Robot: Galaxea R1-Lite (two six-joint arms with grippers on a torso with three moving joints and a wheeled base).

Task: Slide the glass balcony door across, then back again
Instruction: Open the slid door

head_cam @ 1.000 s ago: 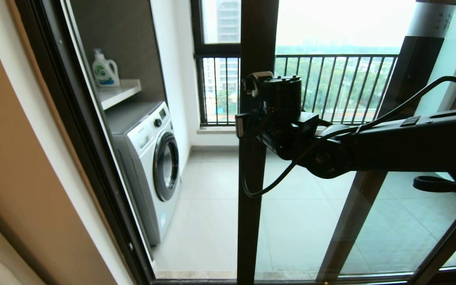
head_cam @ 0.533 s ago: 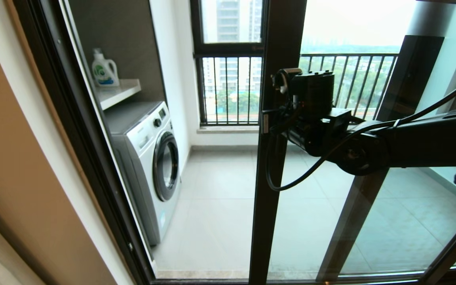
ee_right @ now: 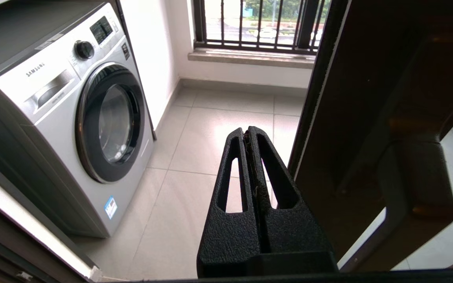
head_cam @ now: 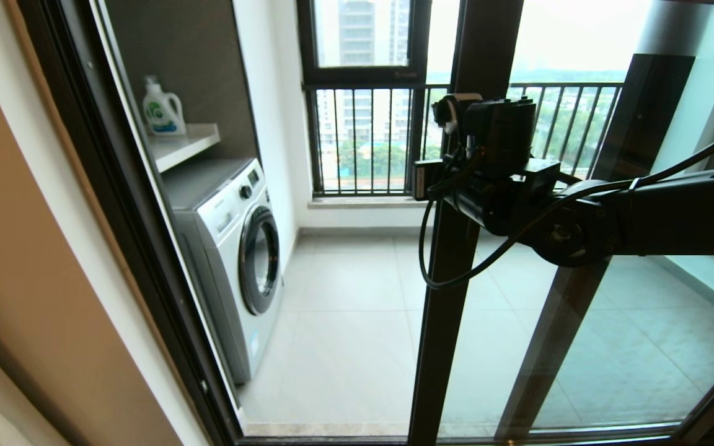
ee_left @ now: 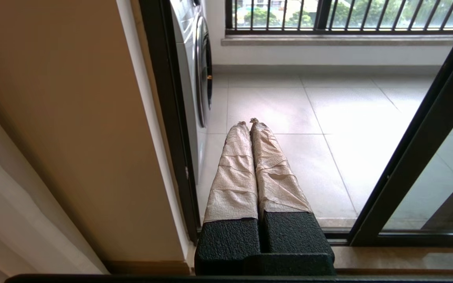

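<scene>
The glass balcony door (head_cam: 450,322) stands partly open, its dark vertical frame edge right of the opening's middle. My right arm reaches across from the right, its wrist (head_cam: 493,155) level with that edge. In the right wrist view my right gripper (ee_right: 247,131) is shut with nothing in it, its side lying close along the door's frame edge (ee_right: 328,118). The black bar handle (ee_right: 419,173) sits just beyond it. My left gripper (ee_left: 249,122) is shut and empty, low by the sill near the left jamb, apart from the door edge (ee_left: 419,157).
A silver washing machine (head_cam: 239,248) stands at the left of the balcony under a shelf with a detergent bottle (head_cam: 163,108). The black-framed window with railing bars (head_cam: 363,136) is at the back. A second dark frame post (head_cam: 555,347) slants behind the glass.
The door's frame edge has slid rightward, widening the opening. My right arm has moved right with it. More of the barred window shows now.
</scene>
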